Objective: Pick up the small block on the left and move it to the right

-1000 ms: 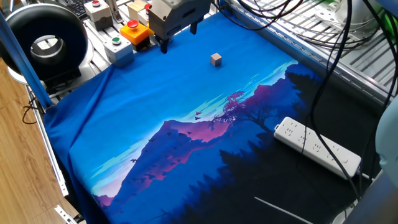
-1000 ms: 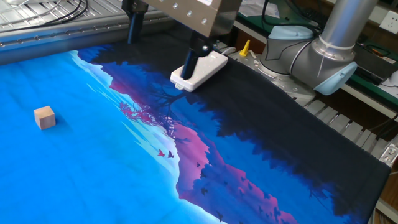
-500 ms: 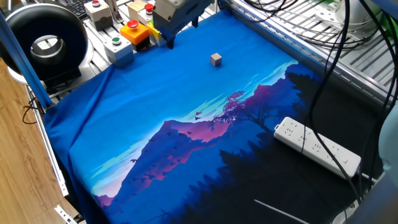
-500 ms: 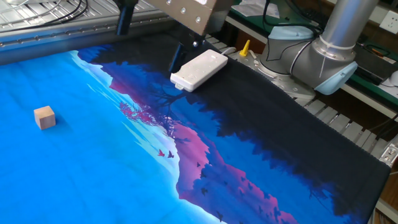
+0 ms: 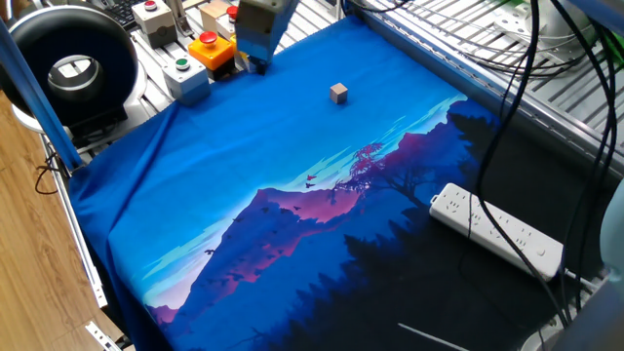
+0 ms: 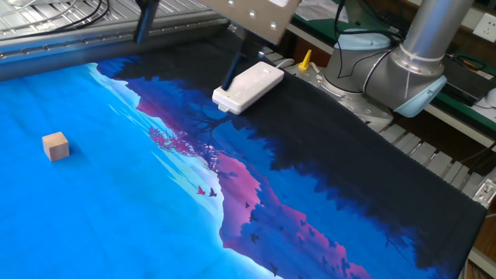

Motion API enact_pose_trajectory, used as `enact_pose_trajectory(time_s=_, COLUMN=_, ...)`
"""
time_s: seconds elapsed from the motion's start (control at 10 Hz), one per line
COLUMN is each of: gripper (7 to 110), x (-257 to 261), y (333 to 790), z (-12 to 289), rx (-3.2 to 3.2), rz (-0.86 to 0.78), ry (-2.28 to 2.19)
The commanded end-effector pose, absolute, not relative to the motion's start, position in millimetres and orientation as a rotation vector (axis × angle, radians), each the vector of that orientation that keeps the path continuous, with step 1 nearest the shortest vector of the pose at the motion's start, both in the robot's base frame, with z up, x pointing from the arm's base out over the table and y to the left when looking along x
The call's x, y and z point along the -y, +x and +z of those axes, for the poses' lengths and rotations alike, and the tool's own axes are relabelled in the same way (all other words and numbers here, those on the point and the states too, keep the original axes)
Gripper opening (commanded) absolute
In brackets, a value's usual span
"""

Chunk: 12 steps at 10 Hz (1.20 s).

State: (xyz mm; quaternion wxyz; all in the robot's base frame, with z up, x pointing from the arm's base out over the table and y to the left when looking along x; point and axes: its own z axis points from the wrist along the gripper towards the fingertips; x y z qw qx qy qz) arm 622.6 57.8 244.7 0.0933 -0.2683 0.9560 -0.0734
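The small tan block (image 5: 338, 93) lies alone on the blue part of the printed cloth; in the other fixed view it sits at the far left (image 6: 55, 146). My gripper (image 5: 255, 64) hangs over the cloth's back edge near the button boxes, up and to the left of the block and well apart from it. In the other fixed view the gripper (image 6: 188, 45) is at the top, with its two dark fingers (image 6: 232, 71) spread wide. It is open and holds nothing.
A grey button box (image 5: 187, 76) and an orange one (image 5: 213, 49) stand just behind the cloth. A white power strip (image 5: 497, 232) lies on the dark part of the cloth (image 6: 248, 87). A black round device (image 5: 68, 68) is at the back left. The arm base (image 6: 403, 62) stands beyond the cloth.
The gripper has drifted left toward the button boxes and risen a little, staying open. The block has not moved.
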Motion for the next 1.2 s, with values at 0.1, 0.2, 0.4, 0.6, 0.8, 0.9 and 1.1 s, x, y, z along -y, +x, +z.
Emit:
enact_pose_trajectory(time_s=0.1, gripper=7, x=-74.1, y=640.5, z=242.2, rx=-2.731, rz=-0.169, ry=-0.931)
enact_pose_trajectory(time_s=0.2, gripper=7, x=-73.8, y=645.0, z=240.9, rx=-2.702, rz=-0.163, ry=-0.956)
enact_pose_trajectory(time_s=0.4, gripper=7, x=-64.0, y=657.0, z=229.3, rx=-2.619, rz=-0.184, ry=-1.066)
enact_pose_trajectory(time_s=0.6, gripper=7, x=-58.3, y=667.8, z=220.9, rx=-2.546, rz=-0.200, ry=-1.141)
enact_pose_trajectory(time_s=0.8, gripper=7, x=-54.4, y=674.7, z=228.9, rx=-2.474, rz=-0.236, ry=-1.226)
enact_pose_trajectory(time_s=0.9, gripper=7, x=-51.7, y=673.0, z=236.9, rx=-2.437, rz=-0.247, ry=-1.283)
enact_pose_trajectory(time_s=1.1, gripper=7, x=-49.0, y=663.2, z=244.0, rx=-2.437, rz=-0.243, ry=-1.320)
